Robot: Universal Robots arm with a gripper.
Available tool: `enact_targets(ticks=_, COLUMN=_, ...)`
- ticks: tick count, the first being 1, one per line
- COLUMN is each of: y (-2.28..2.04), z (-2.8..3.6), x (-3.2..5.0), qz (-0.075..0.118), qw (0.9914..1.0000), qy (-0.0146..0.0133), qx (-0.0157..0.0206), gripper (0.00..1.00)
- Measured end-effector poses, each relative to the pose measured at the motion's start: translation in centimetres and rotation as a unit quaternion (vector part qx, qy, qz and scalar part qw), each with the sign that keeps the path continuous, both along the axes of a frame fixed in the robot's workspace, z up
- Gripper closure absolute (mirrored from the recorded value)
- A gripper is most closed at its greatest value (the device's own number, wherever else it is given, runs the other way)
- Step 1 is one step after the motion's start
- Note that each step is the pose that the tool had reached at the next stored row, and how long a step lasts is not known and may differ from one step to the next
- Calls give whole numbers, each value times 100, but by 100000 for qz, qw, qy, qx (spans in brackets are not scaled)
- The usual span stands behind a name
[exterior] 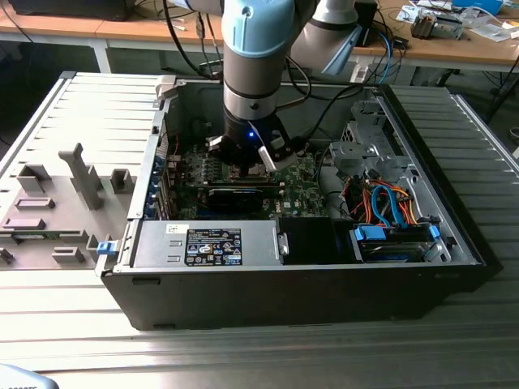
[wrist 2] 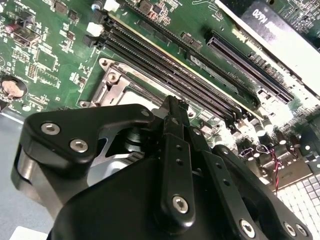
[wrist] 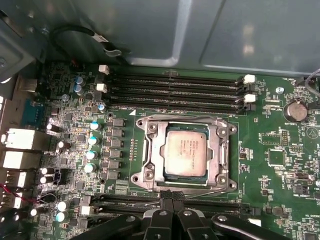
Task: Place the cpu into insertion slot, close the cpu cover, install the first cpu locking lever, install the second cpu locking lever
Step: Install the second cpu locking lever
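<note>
In the first wrist view the cpu [wrist: 186, 154] lies flat in the insertion slot [wrist: 141, 176] on the green board. Its silver-grey top shows through the window of the cpu cover [wrist: 218, 150], which lies down over it. A thin wire lever [wrist: 200, 189] runs along the socket edge nearest my gripper [wrist: 167, 197]. The gripper is shut with nothing between its black fingers, its tip right at that edge. In the second wrist view the gripper [wrist 2: 172, 107] reaches the socket's silver frame [wrist 2: 112, 82]. In the exterior view the gripper [exterior: 247, 162] hangs low inside the open computer case.
Memory slots [wrist: 175, 87] run along the far side of the socket, and more lie by the fingertips. A black expansion card [exterior: 235, 197], the labelled power supply [exterior: 211, 243] and a drive bay with orange and blue cables [exterior: 389, 215] crowd the case. A grey fixture [exterior: 57, 203] sits outside it.
</note>
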State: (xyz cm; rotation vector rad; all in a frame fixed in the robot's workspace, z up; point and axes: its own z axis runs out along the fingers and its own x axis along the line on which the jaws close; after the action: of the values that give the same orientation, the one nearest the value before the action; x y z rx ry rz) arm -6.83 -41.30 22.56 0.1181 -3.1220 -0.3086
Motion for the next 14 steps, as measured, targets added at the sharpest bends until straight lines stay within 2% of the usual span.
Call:
enact_targets(ticks=5, y=7, z=-73, x=-87, qz=5, qw=100000, qy=-4, qx=2, gripper=89)
enact_targets(ticks=8, y=30, z=-139, x=-211, qz=22, qw=100000, qy=-2, qx=-3, gripper=89)
enact_targets(ticks=11, y=45, z=-176, x=-313, qz=60, qw=100000, qy=5, qx=-9, gripper=89)
enact_targets(ticks=14, y=50, z=-196, x=-333, qz=375, qw=99999, qy=0, qx=0, gripper=89)
